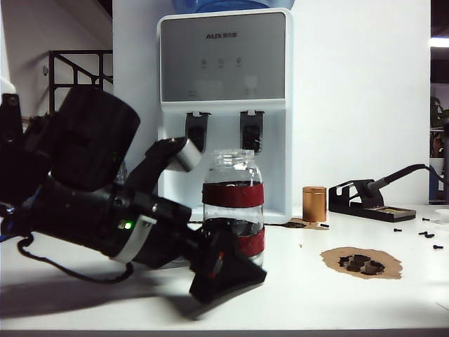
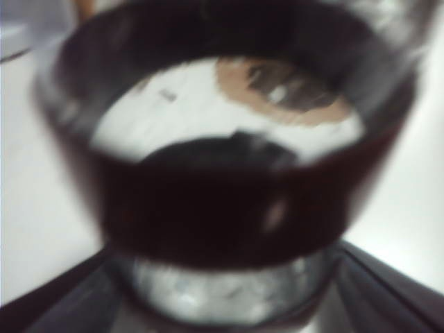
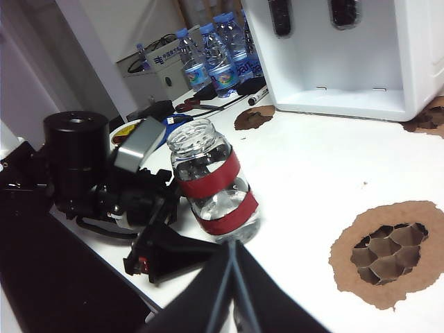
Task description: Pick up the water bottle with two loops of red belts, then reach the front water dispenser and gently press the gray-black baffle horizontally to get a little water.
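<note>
Two things could spoil this from where I sit: if I close the left gripper off-centre on the lower red band, the smooth glass may twist or slip as I lift; and if I then carry it in crooked, the wide mouth could knock the dark tap levers instead of pressing one squarely, or push too hard and overfill. Working left to right across the bench, my left arm lies low along the front left part, its gripper spread as wide as it goes and holding nothing, one black finger reaching past the base of the water bottle; the left wrist view is filled by blurred glass and a dark band, so the water bottle sits right between the fingers, though I cannot tell whether it touches them. It stands upright on the bench, just in front of the water dispenser at the back edge. Further right are a copper-coloured tin and a brown cardboard scrap. My right gripper hangs well back, its fingers pressed together, empty.
</note>
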Controlling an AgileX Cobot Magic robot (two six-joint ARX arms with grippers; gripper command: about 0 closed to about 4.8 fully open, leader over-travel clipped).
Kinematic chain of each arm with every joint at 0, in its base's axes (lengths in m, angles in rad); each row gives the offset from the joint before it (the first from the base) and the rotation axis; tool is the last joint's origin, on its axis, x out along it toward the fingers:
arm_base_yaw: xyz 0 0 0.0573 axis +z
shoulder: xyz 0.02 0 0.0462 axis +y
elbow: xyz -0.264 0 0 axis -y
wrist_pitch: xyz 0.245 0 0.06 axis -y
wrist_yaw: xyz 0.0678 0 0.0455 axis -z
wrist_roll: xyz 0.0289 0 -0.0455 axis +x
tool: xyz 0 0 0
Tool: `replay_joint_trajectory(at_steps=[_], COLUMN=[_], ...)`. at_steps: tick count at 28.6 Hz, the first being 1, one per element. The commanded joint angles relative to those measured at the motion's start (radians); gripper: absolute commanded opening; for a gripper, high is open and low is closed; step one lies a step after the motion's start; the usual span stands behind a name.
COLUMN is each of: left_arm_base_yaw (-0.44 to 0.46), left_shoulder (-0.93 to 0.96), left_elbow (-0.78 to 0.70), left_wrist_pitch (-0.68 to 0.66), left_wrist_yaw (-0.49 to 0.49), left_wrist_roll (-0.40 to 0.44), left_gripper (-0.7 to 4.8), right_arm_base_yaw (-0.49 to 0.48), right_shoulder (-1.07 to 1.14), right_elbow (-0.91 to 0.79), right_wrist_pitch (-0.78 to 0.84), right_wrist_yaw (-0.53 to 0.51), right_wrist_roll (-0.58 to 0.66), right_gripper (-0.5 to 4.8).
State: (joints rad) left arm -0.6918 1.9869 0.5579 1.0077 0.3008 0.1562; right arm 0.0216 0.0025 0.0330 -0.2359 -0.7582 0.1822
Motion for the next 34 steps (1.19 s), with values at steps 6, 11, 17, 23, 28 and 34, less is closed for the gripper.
replay_joint_trajectory(at_steps=[6, 11, 17, 23, 28, 34], left_arm_base_yaw=[0.02, 0.069, 0.173, 0.404, 0.521, 0.587], left_shoulder=[-0.005, -0.006, -0.017, -0.136, -0.438, -0.669], left_elbow=[-0.022, -0.076, -0.154, -0.211, -0.15, -0.174], left_wrist_pitch=[-0.017, -0.016, -0.011, 0.41, 0.427, 0.385], left_wrist_yaw=[0.073, 0.131, 0.14, -0.069, -0.446, -0.463], left_wrist_roll=[0.05, 0.087, 0.189, 0.184, 0.162, 0.141], left_gripper=[4.79, 4.79, 4.79, -0.05, -0.05, -0.05], right_arm_base_yaw=[-0.004, -0.011, -0.011, -0.011, -0.011, -0.011], right_shoulder=[0.0, 0.0, 0.0, 0.0, 0.0, 0.0], right_elbow=[0.001, 0.001, 0.001, 0.001, 0.001, 0.001], right_wrist_pitch=[0.014, 0.014, 0.014, 0.014, 0.014, 0.014], right_wrist_yaw=[-0.009, -0.013, -0.028, -0.032, -0.029, -0.027], right_wrist_roll=[-0.004, -0.004, -0.009, -0.011, -0.011, -0.011], right_gripper=[-0.03, -0.03, -0.03, -0.03, -0.02, -0.01])
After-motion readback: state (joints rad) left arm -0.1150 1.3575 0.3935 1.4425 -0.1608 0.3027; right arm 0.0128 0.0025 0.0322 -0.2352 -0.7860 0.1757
